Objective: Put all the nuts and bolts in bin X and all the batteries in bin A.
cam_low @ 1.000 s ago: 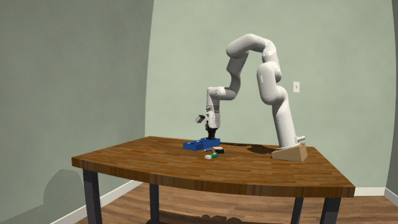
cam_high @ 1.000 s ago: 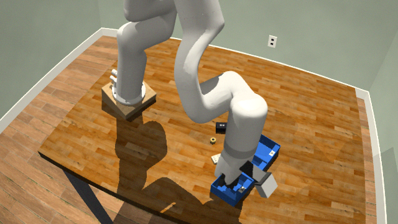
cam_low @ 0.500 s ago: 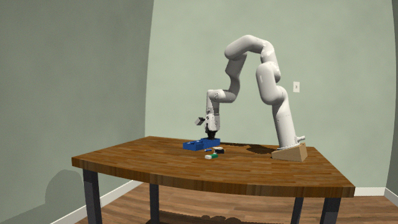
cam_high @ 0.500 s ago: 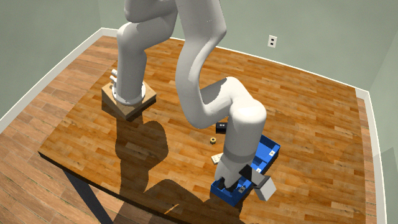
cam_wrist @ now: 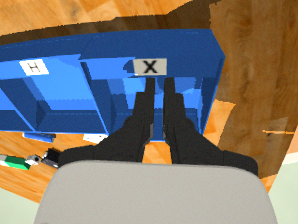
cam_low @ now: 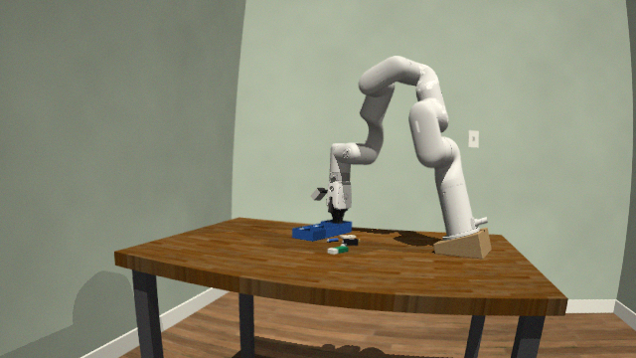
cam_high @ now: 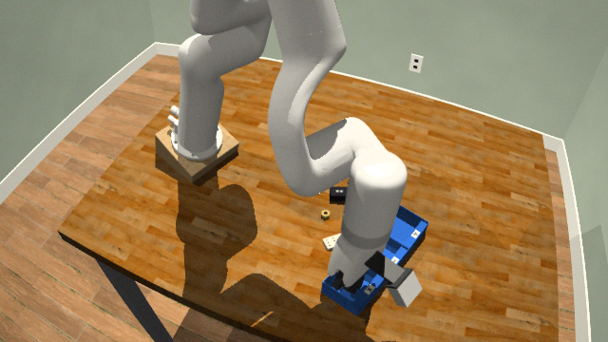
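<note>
My gripper (cam_high: 351, 287) (cam_low: 338, 220) (cam_wrist: 159, 90) points down with its fingertips low over the blue bin marked X (cam_high: 339, 299) (cam_low: 340, 230) (cam_wrist: 190, 42). The fingers are nearly together, with a narrow gap and nothing visible between them. Much of this bin's inside is hidden. A brass nut (cam_high: 325, 215) lies on the table. A blue cylinder, probably a battery (cam_low: 332, 240) (cam_wrist: 39, 137), lies beside the bins. The bin marked A (cam_high: 419, 238) is at the other end of the row; its inside is partly hidden by the arm.
The bin marked H (cam_wrist: 57, 100) stands between X and A. Near the row lie a white dotted block (cam_high: 330, 242) (cam_wrist: 93, 137), a black block (cam_high: 337, 193) (cam_low: 351, 242) (cam_wrist: 50, 157) and a green and white piece (cam_low: 339, 250) (cam_wrist: 18, 162). The wrist camera juts beyond the bins.
</note>
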Tool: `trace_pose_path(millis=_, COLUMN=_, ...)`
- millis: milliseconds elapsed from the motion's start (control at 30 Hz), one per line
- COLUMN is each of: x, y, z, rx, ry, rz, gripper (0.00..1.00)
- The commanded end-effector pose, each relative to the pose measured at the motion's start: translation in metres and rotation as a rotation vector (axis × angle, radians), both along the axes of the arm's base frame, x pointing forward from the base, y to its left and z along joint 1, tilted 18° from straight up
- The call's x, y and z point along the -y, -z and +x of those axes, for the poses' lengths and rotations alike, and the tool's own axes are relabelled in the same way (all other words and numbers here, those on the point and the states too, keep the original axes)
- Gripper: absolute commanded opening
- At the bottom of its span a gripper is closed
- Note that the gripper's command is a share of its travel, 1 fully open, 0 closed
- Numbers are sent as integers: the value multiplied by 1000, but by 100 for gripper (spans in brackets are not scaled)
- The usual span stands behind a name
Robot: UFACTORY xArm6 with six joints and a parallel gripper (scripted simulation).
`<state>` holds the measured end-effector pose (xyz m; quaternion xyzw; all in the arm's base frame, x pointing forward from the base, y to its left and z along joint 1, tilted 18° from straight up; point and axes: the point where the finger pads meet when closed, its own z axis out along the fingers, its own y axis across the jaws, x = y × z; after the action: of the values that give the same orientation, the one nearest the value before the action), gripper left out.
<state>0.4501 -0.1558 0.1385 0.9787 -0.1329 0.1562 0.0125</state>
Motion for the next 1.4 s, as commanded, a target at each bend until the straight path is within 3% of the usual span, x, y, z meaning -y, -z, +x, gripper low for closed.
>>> trace_pose_path(millis=0, x=0, y=-2, z=1, rx=4, ry=0, rz=-1, gripper=7)
trace_pose_path(millis=767, x=0, y=-2, z=1, rx=4, ry=0, rz=-1, gripper=7)
trace_pose_path(millis=1367, x=-1, y=-22, z=-5, rx=4, ry=0, rz=-1, gripper=7)
